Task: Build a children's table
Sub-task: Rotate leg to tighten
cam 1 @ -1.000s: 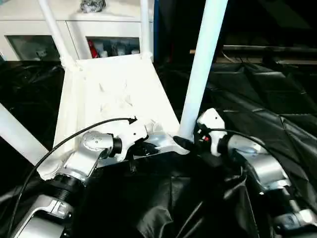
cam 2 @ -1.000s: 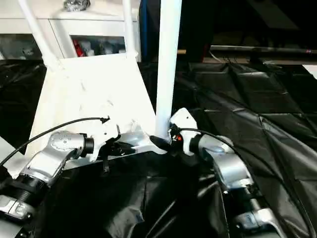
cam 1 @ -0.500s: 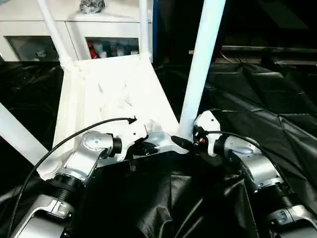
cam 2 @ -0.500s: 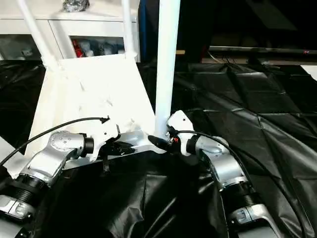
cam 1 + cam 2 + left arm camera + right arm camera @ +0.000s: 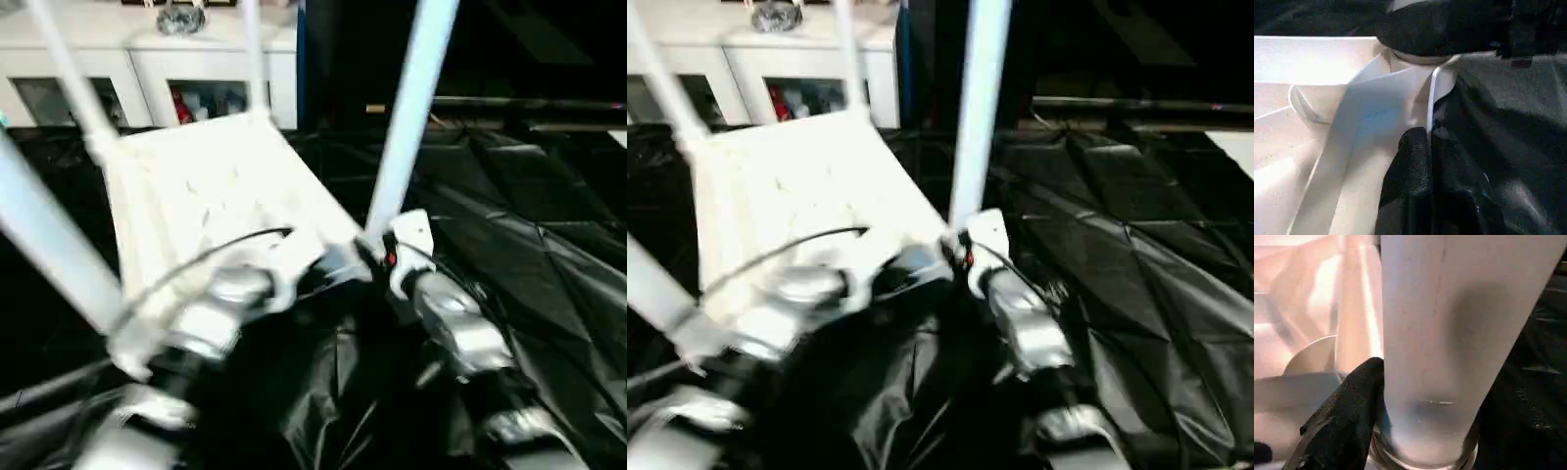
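Head views: both silver forearms reach forward to the near edge of the upturned tabletop [image 5: 211, 191] on black sheeting [image 5: 529, 225]. Since a second ago the tabletop has tilted and the right forearm swung inward — open sheeting lies to the right. Left wrist view: left gripper [image 5: 1422, 142] is pinched closed on the tabletop's thin rim. Right wrist view: right gripper [image 5: 1415, 421] clasps the near leg [image 5: 1449, 333] at its socket end.

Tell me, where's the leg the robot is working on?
The leg stands at the tabletop's near right corner, just ahead of the right end effector.
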Motion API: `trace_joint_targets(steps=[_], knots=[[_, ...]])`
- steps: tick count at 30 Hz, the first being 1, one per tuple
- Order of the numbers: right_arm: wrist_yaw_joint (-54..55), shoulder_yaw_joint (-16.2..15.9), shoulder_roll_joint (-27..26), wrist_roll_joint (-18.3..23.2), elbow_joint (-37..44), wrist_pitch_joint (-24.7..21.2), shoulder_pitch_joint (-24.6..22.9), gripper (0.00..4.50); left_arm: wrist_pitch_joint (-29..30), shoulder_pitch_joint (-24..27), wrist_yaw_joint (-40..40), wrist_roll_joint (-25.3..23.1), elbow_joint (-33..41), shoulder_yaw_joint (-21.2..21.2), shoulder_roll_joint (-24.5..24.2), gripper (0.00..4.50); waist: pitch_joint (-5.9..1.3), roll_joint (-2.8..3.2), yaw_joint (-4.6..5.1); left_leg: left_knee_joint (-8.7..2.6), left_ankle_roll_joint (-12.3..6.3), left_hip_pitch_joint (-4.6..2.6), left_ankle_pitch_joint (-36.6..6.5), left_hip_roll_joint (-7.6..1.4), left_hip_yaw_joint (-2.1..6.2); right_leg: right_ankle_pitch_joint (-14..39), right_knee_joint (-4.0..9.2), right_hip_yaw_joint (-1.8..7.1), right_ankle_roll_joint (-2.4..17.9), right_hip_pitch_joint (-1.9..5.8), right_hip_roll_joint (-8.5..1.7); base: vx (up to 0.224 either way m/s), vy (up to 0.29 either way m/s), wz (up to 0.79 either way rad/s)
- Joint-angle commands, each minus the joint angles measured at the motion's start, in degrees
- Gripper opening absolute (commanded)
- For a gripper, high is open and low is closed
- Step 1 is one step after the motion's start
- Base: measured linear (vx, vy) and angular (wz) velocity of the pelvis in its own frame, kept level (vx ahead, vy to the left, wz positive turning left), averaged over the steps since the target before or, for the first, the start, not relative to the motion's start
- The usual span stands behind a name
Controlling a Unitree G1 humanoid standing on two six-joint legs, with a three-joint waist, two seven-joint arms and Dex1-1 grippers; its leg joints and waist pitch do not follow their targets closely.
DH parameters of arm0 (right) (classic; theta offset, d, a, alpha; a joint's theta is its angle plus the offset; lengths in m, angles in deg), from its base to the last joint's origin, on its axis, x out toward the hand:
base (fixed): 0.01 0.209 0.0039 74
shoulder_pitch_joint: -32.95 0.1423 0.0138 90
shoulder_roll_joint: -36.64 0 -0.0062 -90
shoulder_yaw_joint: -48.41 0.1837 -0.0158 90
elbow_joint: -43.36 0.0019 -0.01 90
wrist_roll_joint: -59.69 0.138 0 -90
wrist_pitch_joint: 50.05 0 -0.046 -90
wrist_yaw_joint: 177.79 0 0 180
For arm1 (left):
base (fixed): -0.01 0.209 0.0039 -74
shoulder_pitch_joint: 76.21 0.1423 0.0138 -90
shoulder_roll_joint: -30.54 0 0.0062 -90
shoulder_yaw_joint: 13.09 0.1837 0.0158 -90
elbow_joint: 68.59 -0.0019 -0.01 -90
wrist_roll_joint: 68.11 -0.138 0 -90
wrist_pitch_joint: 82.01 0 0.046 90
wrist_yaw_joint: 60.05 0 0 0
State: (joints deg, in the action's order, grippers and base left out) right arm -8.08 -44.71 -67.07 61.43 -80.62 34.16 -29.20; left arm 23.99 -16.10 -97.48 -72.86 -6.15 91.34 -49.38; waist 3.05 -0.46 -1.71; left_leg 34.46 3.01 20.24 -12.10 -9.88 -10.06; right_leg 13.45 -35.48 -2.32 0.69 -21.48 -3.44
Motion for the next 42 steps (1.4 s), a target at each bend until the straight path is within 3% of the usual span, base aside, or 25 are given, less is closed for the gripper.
trace_joint_targets(steps=[1, 2, 3, 4, 6, 7, 9, 12, 13, 15, 17, 18, 20, 22, 23, 26, 27, 28, 29, 35, 37, 38, 39, 42], knots=[[-3.8, -6.5, -6.0, -0.5, -2.1, -0.8, -1.5, 2.59, -1.6, -0.7, 5.1, 0.7, 0.9, -0.9, 3.5, 0.0, -2.44, -0.67, 0.34, -5.27, 0.21, -0.26, -14.4, -3.42, 1.54, 19.6, 5.88, 2.89, 8.0, 0.87, -5.02, 0.0, 0.0, 0.0], [-3.8, -6.5, -6.0, -0.5, -2.1, -0.8, -1.5, 2.59, -1.6, -0.7, 5.1, 0.7, 0.9, -0.9, 3.5, 0.0, -2.42, -0.77, 0.45, -5.38, 0.14, -0.15, -14.4, -3.46, 1.55, 19.2, 5.85, 2.82, 8.2, 0.99, -5.01, 0.0, 0.0, 0.0], [-3.6, -6.6, -6.3, -0.8, -2.7, -0.6, -1.2, 2.93, -2.0, -0.7, 4.9, 0.7, 0.7, -0.9, 3.4, 0.0, -2.56, -0.89, 0.45, -5.37, -0.04, -0.12, -14.0, -3.44, 1.52, 17.8, 5.7, 2.83, 8.5, 1.14, -5.01, 0.0, 0.0, 0.0], [-4.7, -6.8, -5.8, -0.6, -1.3, -0.9, -1.7, 3.26, -2.6, 0.0, 3.4, 0.5, 1.7, -0.2, 2.5, 0.0, -2.61, -0.65, 0.33, -5.28, -0.26, -0.25, -13.7, -3.48, 1.43, 16.6, 5.67, 2.94, 8.9, 1.04, -5.09, 0.0, 0.0, 0.0], [-6.4, -6.3, -3.9, 0.0, 1.4, -0.8, -1.9, 3.26, -4.4, 2.2, -1.3, 0.7, 3.9, 1.1, -0.9, 0.0, -2.67, 0.13, 0.25, -5.31, -0.33, -0.16, -13.9, -3.44, 1.46, 15.9, 5.66, 3.02, 9.3, 1.07, -5.09, 0.0, 0.0, 0.0], [-6.7, -6.1, -3.6, 0.1, 1.6, -0.7, -1.8, 3.38, -4.6, 2.5, -1.9, 0.6, 4.0, 1.1, -1.7, 0.0, -2.76, -0.42, 0.45, -5.33, -0.57, 0.21, -13.6, -3.44, 1.4, 15.0, 5.56, 3.04, 9.4, 1.32, -5.03, 0.0, 0.0, 0.0], [-7.4, -5.7, -2.3, -0.1, 2.6, -1.2, -1.8, 3.54, -4.5, 3.5, -4.7, 0.1, 4.8, 2.7, -3.8, 0.0, -2.91, -0.41, 0.26, -5.16, -0.98, 0.04, -12.2, -3.35, 1.23, 13.8, 5.46, 3.03, 9.8, 1.24, -5.05, 0.0, 0.0, 0.0], [-9.5, -6.1, -0.3, -0.4, 5.7, -2.0, -2.7, 3.83, -3.7, 5.3, -10.0, -0.3, 7.2, 5.1, -6.8, 0.0, -2.99, -0.2, 0.15, -5.07, -1.66, 0.34, -9.8, -3.31, 1.08, 12.0, 5.25, 2.99, 10.0, 1.37, -4.98, 0.0, 0.0, 0.0], [-13.2, -6.7, 2.3, 0.5, 10.7, -4.5, -4.2, 3.93, -2.0, 6.2, -14.0, 0.7, 9.2, 5.9, -8.6, 0.0, -3.18, -0.39, -0.06, -4.94, -1.97, 0.36, -8.0, -3.36, 1.09, 9.9, 5.01, 3.05, 10.1, 1.71, -4.97, 0.0, 0.0, 0.0], [-14.5, -6.9, 3.0, 1.0, 12.2, -5.2, -4.7, 4.05, -1.5, 6.2, -14.7, 1.0, 9.6, 5.9, -8.9, 0.0, -3.32, -0.28, -0.2, -4.77, -2.85, 0.33, -5.2, -3.4, 0.88, 4.6, 4.4, 3.02, 11.1, 1.67, -4.74, 0.028, -0.001, 0.01], [-20.7, -7.5, 7.3, 3.1, 19.4, -8.3, -7.6, 4.05, -1.3, 5.7, -17.3, 1.8, 10.7, 5.7, -10.9, 0.0, -3.65, 1.48, -0.43, -4.33, -3.44, -0.17, -2.1, -3.45, 0.92, -5.9, 3.56, 2.86, 13.5, 1.79, -4.16, 0.055, 0.008, 0.03], [-22.5, -7.4, 8.7, 3.7, 20.7, -8.8, -8.1, 4.05, -1.2, 5.4, -17.9, 2.2, 10.7, 5.7, -11.0, 0.0, -3.89, 1.5, -0.46, -4.1, -4.23, -0.26, -0.5, -3.43, 0.9, -11.2, 3.14, 2.77, 14.5, 2.06, -3.99, 0.0, 0.0, 0.0], [-25.7, -8.2, 11.8, 4.1, 23.8, -9.4, -9.6, 4.05, -0.9, 5.6, -20.2, 2.8, 11.9, 6.1, -12.5, 0.0, -3.91, 1.41, -0.61, -3.85, -5.46, 0.05, 0.3, -3.36, 0.89, -14.8, 2.8, 2.75, 15.8, 2.32, -4.21, 0.0, 0.0, 0.0], [-28.1, -8.8, 14.3, 4.3, 26.2, -9.8, -10.6, 4.05, -0.7, 5.8, -21.8, 2.6, 13.3, 7.0, -13.8, 0.0, -3.83, 1.43, -0.54, -3.9, -5.79, 0.1, -1.5, -3.4, 0.83, -12.5, 3.01, 2.74, 16.6, 2.3, -4.47, 0.0, 0.0, 0.0], [-29.7, -8.8, 15.3, 4.7, 26.7, -9.6, -10.8, 4.05, -1.0, 5.6, -22.0, 2.6, 13.0, 6.8, -14.2, 0.0, -3.64, 1.91, -0.68, -4.04, -5.25, 0.13, -3.1, -3.38, 0.95, -9.2, 3.26, 2.66, 16.4, 2.38, -4.51, 0.0, 0.0, 0.0], [-33.4, -9.0, 17.6, 5.8, 27.9, -9.4, -11.3, 4.05, -1.9, 6.0, -24.0, 3.1, 13.1, 6.5, -15.8, 0.0, -3.38, 1.76, -0.62, -4.3, -3.91, -0.06, -6.8, -3.54, 0.96, -3.3, 3.92, 2.73, 15.8, 2.41, -4.54, 0.0, 0.0, 0.0], [-36.2, -9.7, 18.6, 5.8, 27.9, -9.2, -10.6, 4.05, -2.6, 6.2, -25.8, 3.4, 12.7, 6.1, -17.3, 0.0, -3.24, 2.26, -0.53, -4.43, -3.34, -0.1, -7.9, -3.56, 1.01, -1.3, 4.01, 2.74, 15.6, 2.24, -4.48, 0.0, 0.0, 0.0], [-37.0, -10.1, 18.9, 5.9, 28.2, -9.6, -10.3, 4.05, -2.7, 6.1, -26.5, 3.8, 12.5, 6.0, -17.7, 0.0, -3.18, 2.0, -0.3, -4.56, -2.73, -0.06, -8.8, -3.51, 1.05, 0.4, 4.18, 2.68, 15.3, 2.3, -4.43, 0.0, 0.0, 0.0], [-37.6, -10.2, 19.0, 6.0, 27.8, -9.8, -9.8, 4.05, -2.8, 6.1, -27.3, 3.9, 12.4, 6.2, -18.4, 0.0, -3.21, 2.25, -0.31, -4.52, -2.3, -0.18, -9.1, -3.51, 1.02, 1.1, 4.21, 2.77, 15.4, 2.16, -4.51, 0.0, 0.0, 0.0], [-39.1, -12.0, 17.5, 4.7, 21.9, -7.9, -4.5, 4.05, -3.9, 2.9, -28.9, 3.1, 8.1, 6.3, -20.3, 0.0, -3.25, 1.39, -0.26, -4.3, -2.1, -0.12, -7.9, -3.21, 0.86, 2.9, 4.18, 2.84, 15.4, 2.07, -4.5, 0.0, 0.0, 0.0], [-39.4, -12.4, 17.3, 4.2, 20.9, -7.4, -3.9, 4.05, -4.1, 2.1, -29.6, 2.9, 7.3, 6.6, -20.5, 0.0, -3.32, 1.63, -0.32, -4.35, -2.0, -0.09, -7.3, -3.21, 0.95, 3.0, 4.07, 2.77, 15.2, 2.11, -4.53, 0.0, 0.0, 0.0], [-39.4, -12.5, 17.3, 4.1, 20.8, -7.3, -3.8, 4.05, -4.1, 2.1, -29.6, 2.9, 7.3, 6.6, -20.5, 0.0, -3.3, 2.19, -0.35, -4.33, -1.81, -0.04, -7.2, -3.21, 1.03, 2.8, 3.99, 2.77, 15.1, 2.13, -4.59, 0.0, 0.0, 0.0], [-40.0, -12.5, 17.0, 4.0, 20.2, -7.3, -3.3, 4.05, -4.1, 1.3, -30.4, 3.3, 6.5, 6.5, -20.6, 0.0, -3.33, 1.98, -0.29, -4.39, -1.71, 0.01, -7.4, -3.28, 1.05, 2.2, 4.05, 2.74, 15.1, 2.21, -4.57, 0.0, 0.0, 0.0], [-40.3, -12.4, 16.9, 4.2, 19.6, -7.2, -3.0, 4.05, -4.0, 0.6, -30.9, 3.5, 5.6, 6.6, -20.6, 0.0, -3.43, 2.15, -0.33, -4.35, -1.69, -0.04, -7.5, -3.18, 1.02, 1.3, 3.99, 2.69, 15.5, 2.25, -4.5, 0.0, 0.0, 0.0]])
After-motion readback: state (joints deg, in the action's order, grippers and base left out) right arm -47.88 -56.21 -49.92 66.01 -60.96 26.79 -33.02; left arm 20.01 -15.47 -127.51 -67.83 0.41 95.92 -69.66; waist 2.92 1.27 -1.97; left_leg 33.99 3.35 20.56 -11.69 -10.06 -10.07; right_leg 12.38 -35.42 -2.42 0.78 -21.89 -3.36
